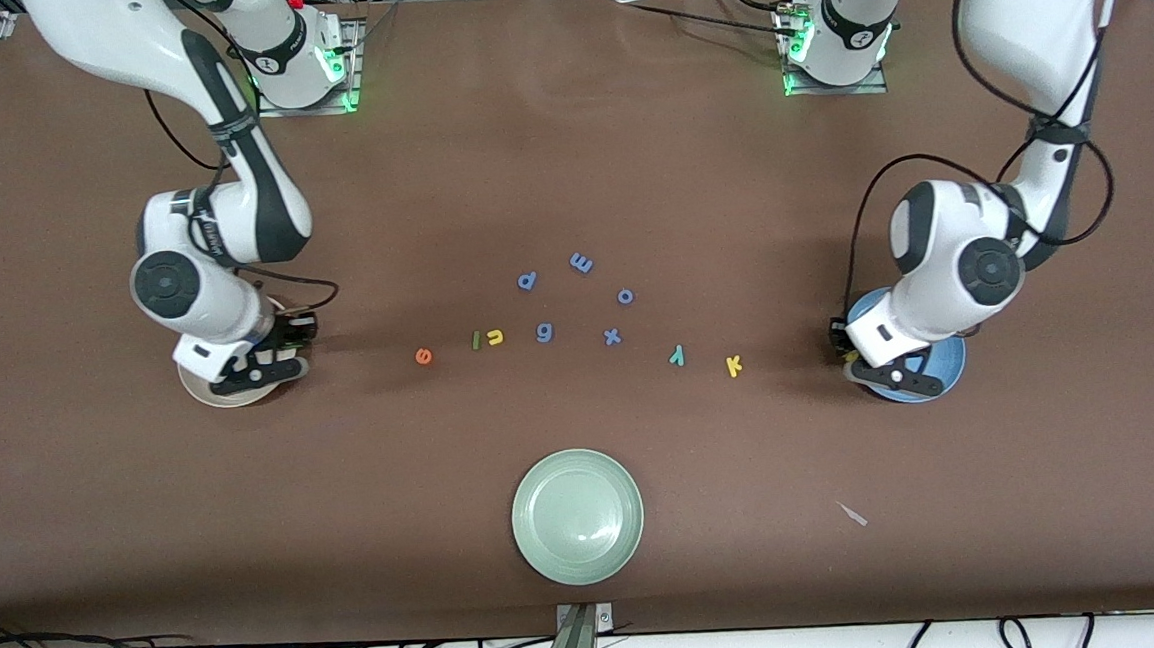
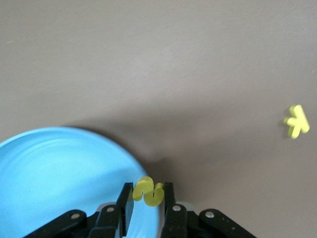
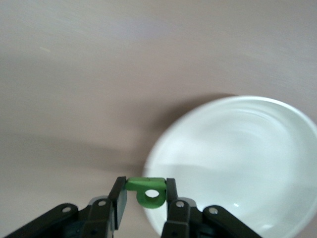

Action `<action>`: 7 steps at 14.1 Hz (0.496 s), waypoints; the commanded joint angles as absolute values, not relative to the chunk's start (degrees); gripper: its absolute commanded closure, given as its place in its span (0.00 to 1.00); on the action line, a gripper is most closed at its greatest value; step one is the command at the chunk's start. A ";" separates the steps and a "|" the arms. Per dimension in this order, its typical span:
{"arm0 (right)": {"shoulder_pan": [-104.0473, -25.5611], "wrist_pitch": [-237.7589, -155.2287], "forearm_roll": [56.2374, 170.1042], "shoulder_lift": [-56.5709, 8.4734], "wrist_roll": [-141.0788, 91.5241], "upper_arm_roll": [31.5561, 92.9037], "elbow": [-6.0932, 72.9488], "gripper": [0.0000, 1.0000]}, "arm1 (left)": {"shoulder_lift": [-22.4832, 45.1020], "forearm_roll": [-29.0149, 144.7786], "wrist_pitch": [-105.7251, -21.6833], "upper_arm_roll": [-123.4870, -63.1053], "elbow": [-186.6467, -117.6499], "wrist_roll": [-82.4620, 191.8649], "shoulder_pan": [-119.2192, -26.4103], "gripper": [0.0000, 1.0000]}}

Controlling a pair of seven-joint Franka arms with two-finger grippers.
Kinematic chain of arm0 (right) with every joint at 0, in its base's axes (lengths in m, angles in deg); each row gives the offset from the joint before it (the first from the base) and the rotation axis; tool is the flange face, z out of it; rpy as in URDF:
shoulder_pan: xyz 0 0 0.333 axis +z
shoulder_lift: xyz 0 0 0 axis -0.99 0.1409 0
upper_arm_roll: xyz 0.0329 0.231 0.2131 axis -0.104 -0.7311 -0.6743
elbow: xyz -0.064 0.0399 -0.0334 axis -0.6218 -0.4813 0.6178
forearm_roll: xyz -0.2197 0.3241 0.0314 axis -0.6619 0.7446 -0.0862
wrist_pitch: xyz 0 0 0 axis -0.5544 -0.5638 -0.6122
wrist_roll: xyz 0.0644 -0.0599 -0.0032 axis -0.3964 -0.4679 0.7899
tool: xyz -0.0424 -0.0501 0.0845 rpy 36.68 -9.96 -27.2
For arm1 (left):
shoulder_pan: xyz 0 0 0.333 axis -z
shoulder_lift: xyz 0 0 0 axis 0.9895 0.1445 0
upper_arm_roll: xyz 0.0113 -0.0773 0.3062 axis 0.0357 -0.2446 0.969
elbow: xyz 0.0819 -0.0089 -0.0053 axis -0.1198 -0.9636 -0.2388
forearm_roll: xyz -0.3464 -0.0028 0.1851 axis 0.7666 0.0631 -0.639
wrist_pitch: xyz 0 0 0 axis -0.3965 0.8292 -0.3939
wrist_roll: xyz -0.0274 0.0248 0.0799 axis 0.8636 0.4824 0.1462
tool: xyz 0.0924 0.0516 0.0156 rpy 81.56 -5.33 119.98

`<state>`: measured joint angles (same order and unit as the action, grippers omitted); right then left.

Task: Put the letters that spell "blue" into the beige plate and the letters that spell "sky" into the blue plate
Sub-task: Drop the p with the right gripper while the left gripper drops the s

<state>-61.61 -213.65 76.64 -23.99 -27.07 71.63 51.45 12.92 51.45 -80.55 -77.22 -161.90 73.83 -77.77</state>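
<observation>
My left gripper (image 2: 148, 198) is shut on the yellow s (image 2: 148, 191), held over the rim of the blue plate (image 2: 59, 178) at the left arm's end of the table. My right gripper (image 3: 143, 196) is shut on the dark green b (image 3: 147, 192) over the edge of the beige plate (image 3: 237, 158) at the right arm's end. On the table between the plates lie the orange e (image 1: 424, 355), green l (image 1: 476, 340), yellow u (image 1: 495, 337), teal y (image 1: 676, 356) and yellow k (image 1: 734, 364). Both hands cover much of their plates in the front view.
Several periwinkle-blue letters lie among the task letters, such as a p (image 1: 527, 280), an m (image 1: 581, 262) and an x (image 1: 613, 336). A pale green plate (image 1: 577, 516) sits nearer the front camera. A small scrap (image 1: 853, 514) lies beside it.
</observation>
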 commanded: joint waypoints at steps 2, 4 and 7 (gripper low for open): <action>-64.05 -213.76 77.20 -22.38 -30.99 73.74 52.01 0.63 | 12.31 51.79 -79.78 -75.33 -164.58 79.52 -78.79 0.51; -64.24 -213.50 77.55 -22.11 -29.69 73.66 51.74 0.00 | 12.14 51.79 -79.78 -75.32 -164.41 79.52 -78.09 0.15; -62.23 -213.32 78.96 -22.46 -22.32 72.78 50.60 0.00 | 12.14 51.79 -79.78 -75.32 -164.24 79.87 -78.09 0.05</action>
<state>-63.95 -213.60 77.95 -22.03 -26.54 73.52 51.59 12.67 51.45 -79.74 -75.63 -164.13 78.49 -78.47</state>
